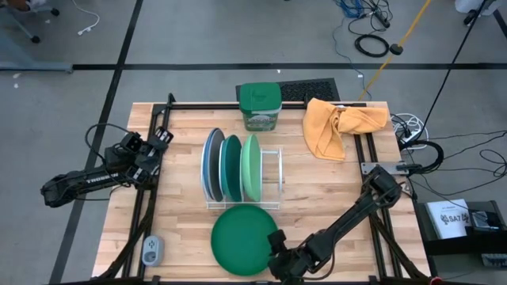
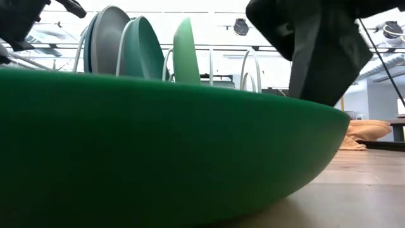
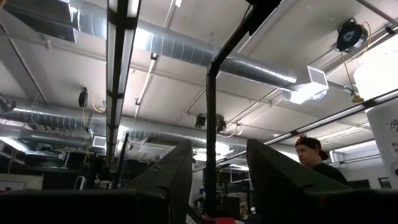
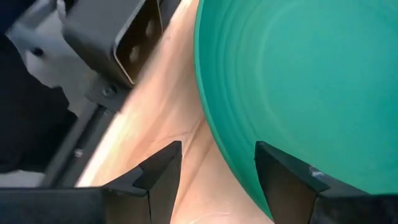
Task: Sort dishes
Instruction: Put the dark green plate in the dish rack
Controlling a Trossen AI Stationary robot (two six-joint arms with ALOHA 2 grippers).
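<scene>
The dark green plate (image 1: 242, 237) lies flat on the table near its front edge; it fills the low view (image 2: 158, 145). The blue (image 1: 208, 162), grey (image 2: 111, 38), teal (image 1: 232, 166) and light green (image 1: 251, 166) plates stand on edge in a wire rack (image 1: 273, 178) at the table's middle. My right gripper (image 1: 277, 257) is open at the dark green plate's near right rim; in the right wrist view (image 4: 217, 152) one finger is over the plate (image 4: 311, 81) and the other over the bare wood outside it. My left gripper (image 1: 162, 142) waits open at the table's left, pointing up (image 3: 219, 149). My right gripper stands astride the dark green plate's rim (image 4: 239, 168), coming at it low from the table's near right side. One finger (image 4: 280, 180) is inside the rim and one (image 4: 161, 168) outside. I cannot tell whether either finger touches the plate, which lies flat on the table.
A green lidded tub (image 1: 260, 105) and an orange cloth (image 1: 341, 127) sit at the table's far side. A small grey device (image 1: 152, 249) lies at the near left corner. A black camera block (image 4: 130, 37) stands near the plate. A person (image 3: 314, 155) shows beyond the table.
</scene>
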